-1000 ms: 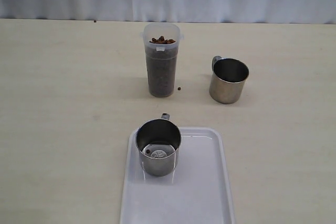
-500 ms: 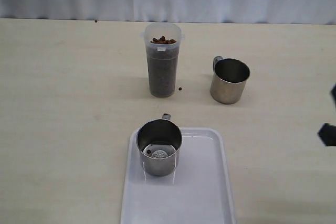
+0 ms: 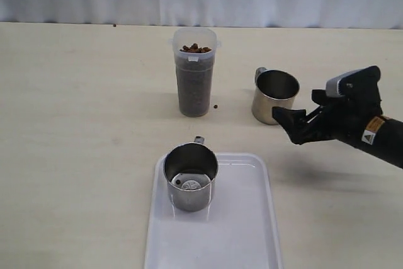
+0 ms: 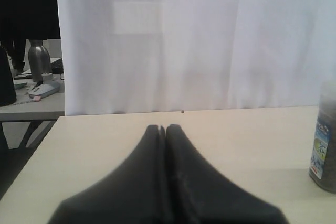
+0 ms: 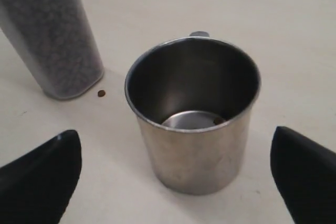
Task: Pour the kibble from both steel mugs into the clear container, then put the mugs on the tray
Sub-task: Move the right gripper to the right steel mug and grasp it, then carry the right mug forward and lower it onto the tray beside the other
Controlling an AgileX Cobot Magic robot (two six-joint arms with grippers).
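The clear container (image 3: pixel 194 83) stands at the back centre, filled almost to its rim with kibble (image 3: pixel 194 48). To its right, one steel mug (image 3: pixel 274 96) is upright on the table. My right gripper (image 3: pixel 296 106) is open just right of and in front of this mug, not touching it. In the right wrist view the mug (image 5: pixel 194 114) sits ahead of the gripper (image 5: pixel 176 137), between its spread fingers, with one pellet (image 5: pixel 218 121) inside. The other steel mug (image 3: pixel 190 176) stands on the white tray (image 3: pixel 242 225). My left gripper (image 4: pixel 165 129) is shut and empty, outside the exterior view.
A loose pellet (image 3: pixel 216 106) lies on the table beside the container's base, also seen as a pellet (image 5: pixel 101 93) in the right wrist view. A white curtain hangs behind the table's far edge. A labelled container (image 4: pixel 324 140) shows at the left wrist view's edge.
My right arm has come in from the right edge and now reaches toward the mug on the table. The mugs, container and tray have not moved.
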